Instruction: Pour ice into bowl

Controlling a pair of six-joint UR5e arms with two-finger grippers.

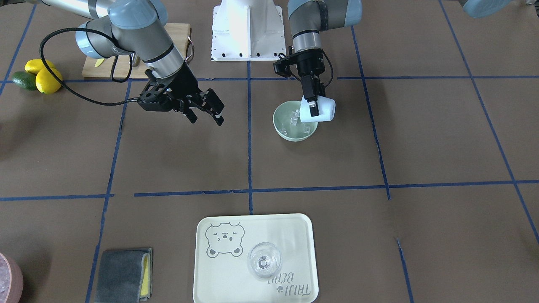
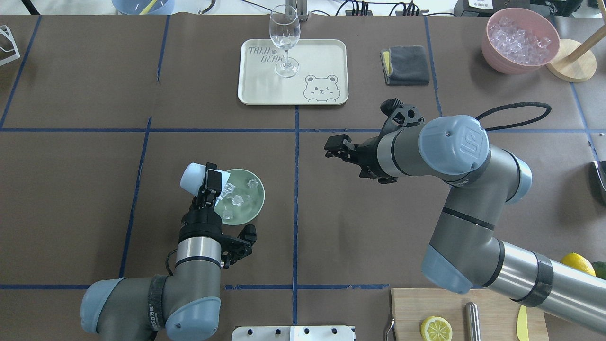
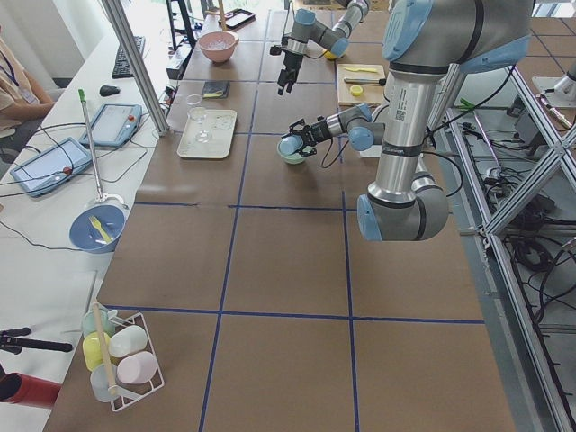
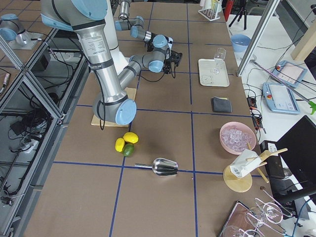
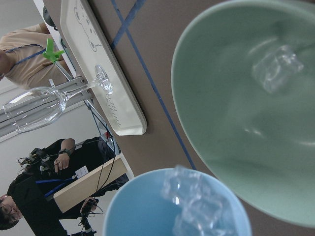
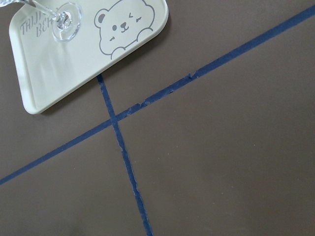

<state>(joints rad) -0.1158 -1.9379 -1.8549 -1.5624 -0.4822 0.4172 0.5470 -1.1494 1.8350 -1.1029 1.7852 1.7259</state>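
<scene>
a robotics lab: table (image 3: 270, 270) gridded in blue tape, aluminium post (image 3: 135, 67) upper left, teach pendants (image 3: 49, 166) at left edge.

You can see the pale mint-green bowl (image 2: 252, 207) sitting upright on the brown table (image 2: 331, 227), several clear ice cubes (image 2: 236, 200) scattered across its inside

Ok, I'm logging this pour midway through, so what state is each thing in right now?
bowl: upright, several cubes inside.
light blue cup: tipped over the bowl, mouth toward it.
ice: partly in the bowl, partly at the cup's mouth.
left gripper: shut on the cup.
right gripper: open, holding nothing.
wine glass: upright on the tray, empty.
</scene>
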